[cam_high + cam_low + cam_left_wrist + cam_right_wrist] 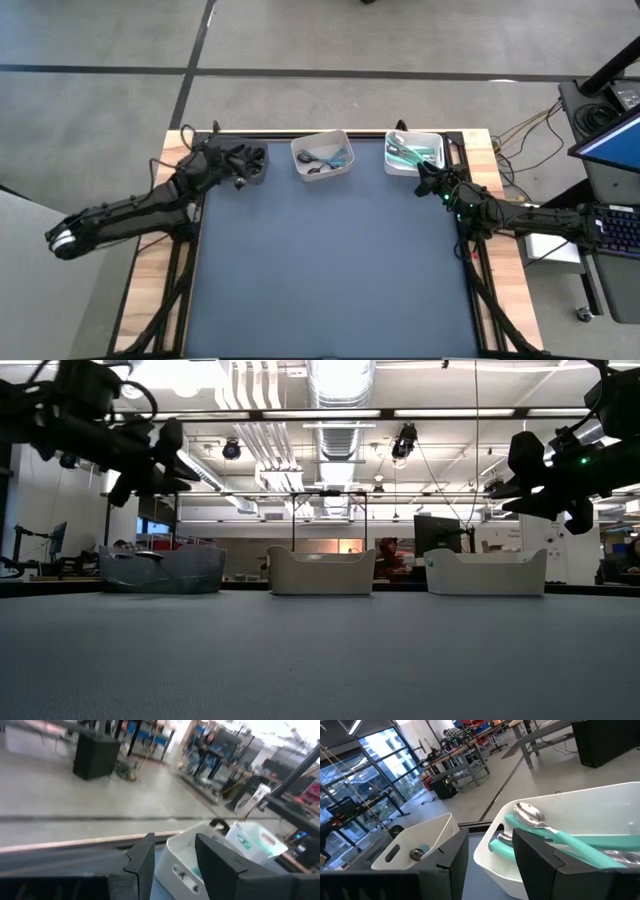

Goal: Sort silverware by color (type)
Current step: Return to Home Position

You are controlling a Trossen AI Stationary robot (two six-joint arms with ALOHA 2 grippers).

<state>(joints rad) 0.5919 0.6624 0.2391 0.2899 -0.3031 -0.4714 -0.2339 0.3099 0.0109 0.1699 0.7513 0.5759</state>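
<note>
Three bins stand in a row along the far edge of the dark blue surface [330, 270]. Everything here sits off the middle white square plastic bin [297, 152].

In that middle bin lies a small heap of silverware [325, 158]: shiny metal heads with teal handles and at least one dark handle mixed in.

To the robot's right of the middle bin, a short gap away, is a second white square bin [485, 572]. It holds teal-handled spoons [560, 837], one with its metal bowl turned up, the others lying lengthwise under it.

To the left of the middle bin, about the same gap away, stands a dark grey translucent bin [160, 570]. From where I stand I cannot make out what is inside it.

The left gripper [174, 840] hangs in the air above the dark grey bin, level with the middle bin's row. Its fingers are parted and grasp nothing.

The right gripper [490, 835] hovers to the right of the middle bin, just on the near side of the second white bin and raised off the surface. Its fingers are spread apart too, with nothing between them.

The stretch of surface in front of the middle bin carries no silverware.
</note>
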